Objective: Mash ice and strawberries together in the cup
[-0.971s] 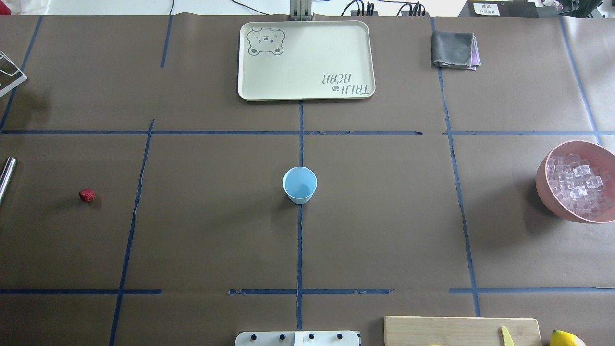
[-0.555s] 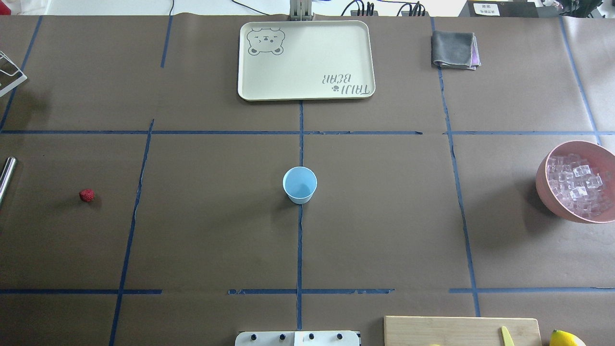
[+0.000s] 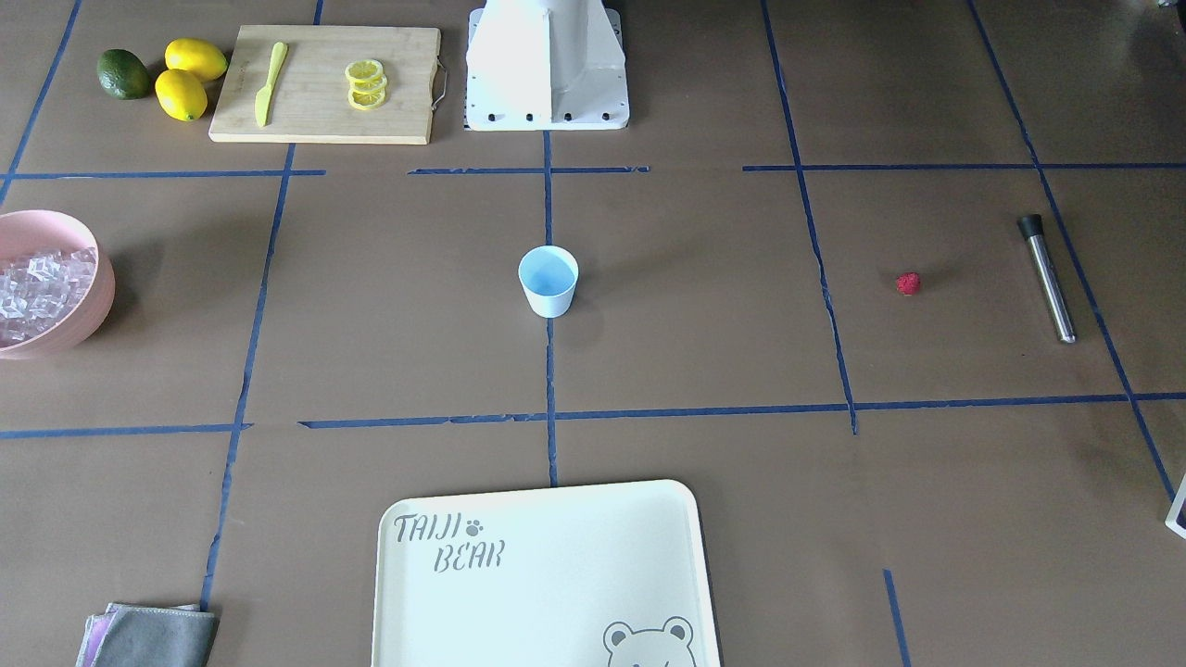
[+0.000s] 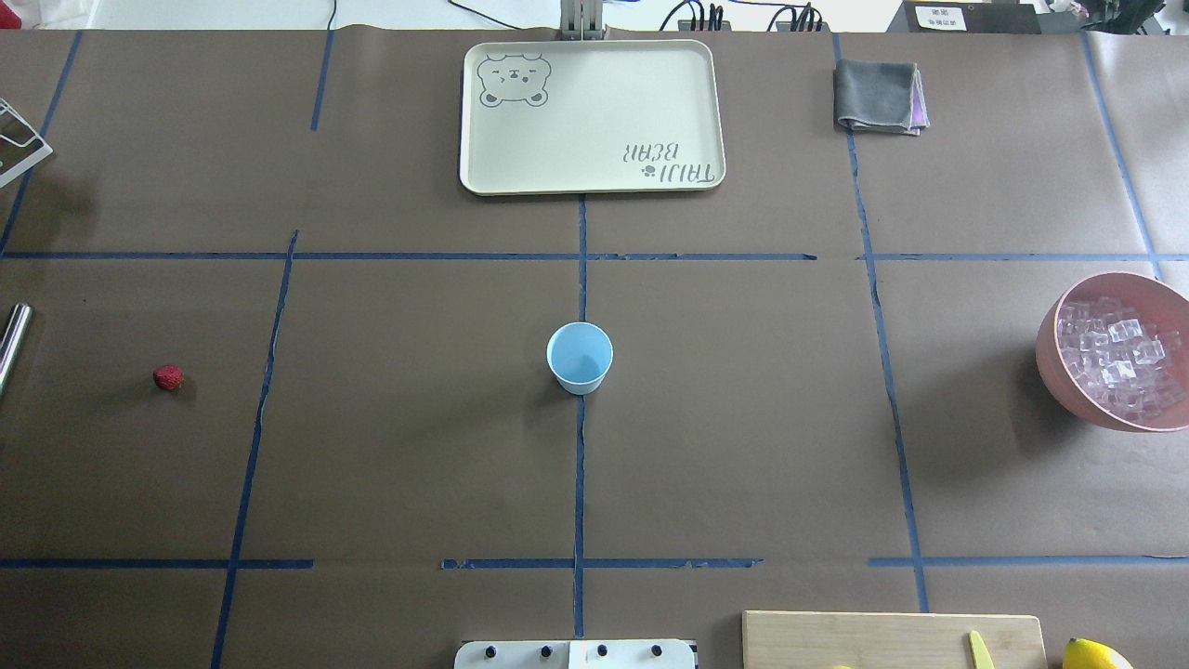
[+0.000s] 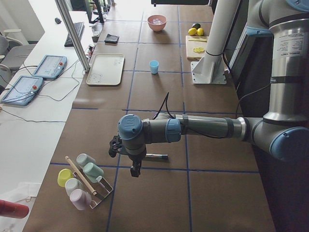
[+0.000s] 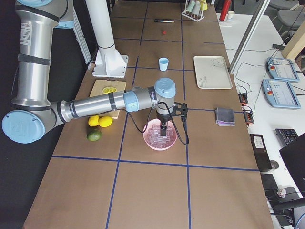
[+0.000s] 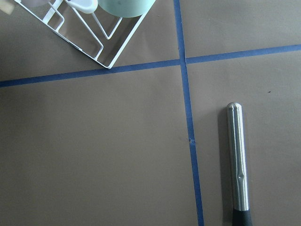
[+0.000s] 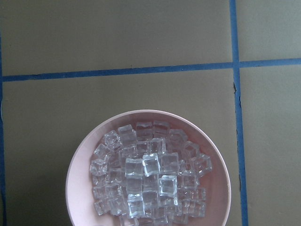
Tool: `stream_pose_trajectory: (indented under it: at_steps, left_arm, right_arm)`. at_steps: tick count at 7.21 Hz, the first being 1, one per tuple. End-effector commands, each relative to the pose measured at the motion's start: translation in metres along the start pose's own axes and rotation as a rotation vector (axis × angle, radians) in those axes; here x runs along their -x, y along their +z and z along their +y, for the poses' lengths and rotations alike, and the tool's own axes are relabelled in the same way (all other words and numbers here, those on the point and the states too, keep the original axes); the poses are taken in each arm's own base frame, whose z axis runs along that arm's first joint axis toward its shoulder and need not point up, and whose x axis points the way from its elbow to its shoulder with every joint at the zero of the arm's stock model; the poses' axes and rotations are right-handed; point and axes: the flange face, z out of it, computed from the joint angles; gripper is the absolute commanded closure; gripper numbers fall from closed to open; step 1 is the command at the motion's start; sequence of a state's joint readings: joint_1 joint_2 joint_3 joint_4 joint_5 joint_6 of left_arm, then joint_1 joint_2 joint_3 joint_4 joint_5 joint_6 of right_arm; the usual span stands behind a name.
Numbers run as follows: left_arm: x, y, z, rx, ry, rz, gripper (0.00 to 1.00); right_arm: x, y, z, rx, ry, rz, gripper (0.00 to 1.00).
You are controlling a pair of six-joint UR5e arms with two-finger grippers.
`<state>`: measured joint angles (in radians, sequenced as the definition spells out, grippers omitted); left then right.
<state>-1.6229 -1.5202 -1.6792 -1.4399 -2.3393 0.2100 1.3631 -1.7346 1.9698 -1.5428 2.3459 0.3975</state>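
Note:
The light blue cup [image 4: 580, 358] stands upright and empty at the table's middle; it also shows in the front view [image 3: 548, 281]. The red strawberry [image 4: 168, 377] lies far to its left. The ice [image 8: 149, 175] is piled in the pink bowl [image 4: 1051, 364] at the right edge. My left gripper [image 5: 135, 170] hangs over a steel rod [image 7: 237, 160], far from the cup. My right gripper [image 6: 163, 132] hangs just above the ice bowl. Neither wrist view shows fingers, so I cannot tell whether either gripper is open or shut.
A cream tray [image 4: 591, 116] lies at the far middle and a grey cloth [image 4: 878, 96] at the far right. A cutting board [image 3: 324, 111] holds lemon slices [image 3: 366, 83] and a knife [image 3: 269, 81], with lemons [image 3: 190, 74] beside it. A cup rack [image 5: 84, 179] stands at the left end.

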Motion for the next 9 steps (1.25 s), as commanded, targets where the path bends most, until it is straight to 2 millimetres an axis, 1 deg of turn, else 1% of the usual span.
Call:
stream_pose_trajectory:
  at_steps: [1,2,3,4,5,6,7,9]
  left_arm:
    - [0.0,0.0,0.0,-0.001,0.001,0.0,0.0]
    - [0.0,0.001,0.0,0.001,0.002,0.0,0.0]
    - [0.0,0.001,0.0,0.001,0.002,0.0,0.0]
    - [-0.001,0.0,-0.001,0.0,0.004,0.0,0.0]
    - [-0.001,0.0,-0.001,0.0,0.004,0.0,0.0]
    - [-0.001,0.0,-0.001,-0.001,0.005,0.0,0.0]
    - [-0.001,0.0,-0.001,-0.001,0.005,0.0,0.0]
    - [-0.003,-0.003,-0.005,-0.006,0.008,-0.001,0.0]
  right_arm:
    - [0.014,0.026,0.03,0.002,0.024,-0.023,0.11]
    - [0.012,0.037,0.04,0.005,0.005,-0.026,0.18]
    - [0.02,0.047,0.043,0.029,-0.015,-0.024,0.26]
    - [0.022,0.058,0.043,0.048,-0.022,-0.014,0.31]
    - [0.02,0.076,0.037,0.066,-0.027,0.011,0.31]
    - [0.022,0.086,0.028,0.07,-0.033,0.023,0.31]
    - [0.021,0.095,0.029,0.085,-0.034,0.031,0.31]
    - [0.025,0.106,0.032,0.109,-0.047,0.037,0.31]
